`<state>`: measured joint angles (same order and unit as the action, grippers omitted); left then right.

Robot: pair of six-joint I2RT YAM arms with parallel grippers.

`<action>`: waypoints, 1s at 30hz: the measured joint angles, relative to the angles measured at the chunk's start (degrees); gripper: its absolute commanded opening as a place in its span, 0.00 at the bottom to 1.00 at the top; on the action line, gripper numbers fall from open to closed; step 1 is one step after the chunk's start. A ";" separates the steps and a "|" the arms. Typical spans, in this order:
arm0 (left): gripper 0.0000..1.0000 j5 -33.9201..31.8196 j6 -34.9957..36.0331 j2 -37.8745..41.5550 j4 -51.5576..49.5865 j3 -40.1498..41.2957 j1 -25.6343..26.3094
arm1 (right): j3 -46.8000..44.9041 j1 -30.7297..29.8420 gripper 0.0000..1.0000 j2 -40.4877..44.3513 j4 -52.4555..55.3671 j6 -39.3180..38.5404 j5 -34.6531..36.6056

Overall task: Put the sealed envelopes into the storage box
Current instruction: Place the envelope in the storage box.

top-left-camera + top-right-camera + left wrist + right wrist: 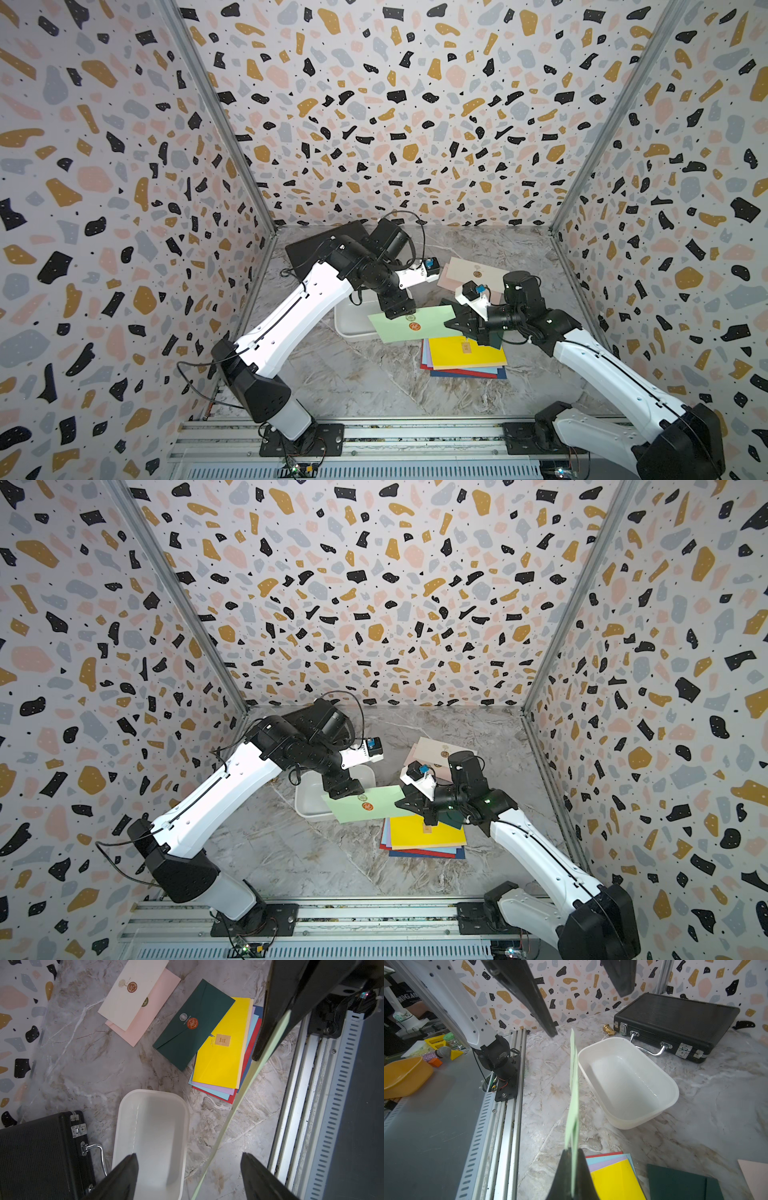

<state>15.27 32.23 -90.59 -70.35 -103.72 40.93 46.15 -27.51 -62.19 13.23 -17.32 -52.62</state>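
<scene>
The right gripper (572, 1152) clamps a light green paper envelope (574, 1095) just beside the bare shallow white plastic box (153, 1130). The left gripper (189, 1155) gapes wide.

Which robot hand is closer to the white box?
Left. The left gripper hangs open over the white box's edge. The right gripper is off to the side, by the yellow envelope, shut on the light green envelope.
</scene>
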 measured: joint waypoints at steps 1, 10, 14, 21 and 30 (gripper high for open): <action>0.80 1.16 0.20 0.00 -0.59 0.00 0.00 | -0.26 0.00 0.00 0.00 -0.44 -0.39 -0.28; 0.66 5.51 0.68 -0.20 -3.08 2.38 -0.76 | -0.68 -0.13 0.00 0.04 -3.89 -1.22 -2.08; 0.51 6.05 0.79 -1.14 -3.48 3.08 -1.42 | -0.81 -0.17 0.00 0.04 -4.28 -1.22 -2.05; 0.09 7.87 1.22 -2.05 -3.72 3.08 -2.56 | -1.53 -0.17 0.10 0.07 -4.92 -0.90 -1.88; 0.00 0.92 4.09 -2.03 -3.23 4.63 -3.32 | -9.11 -0.26 0.46 6.51 -10.84 9.57 13.64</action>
<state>16.19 36.32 -92.62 -73.58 -99.09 37.60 37.04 -27.77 -55.68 2.39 -7.75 -38.98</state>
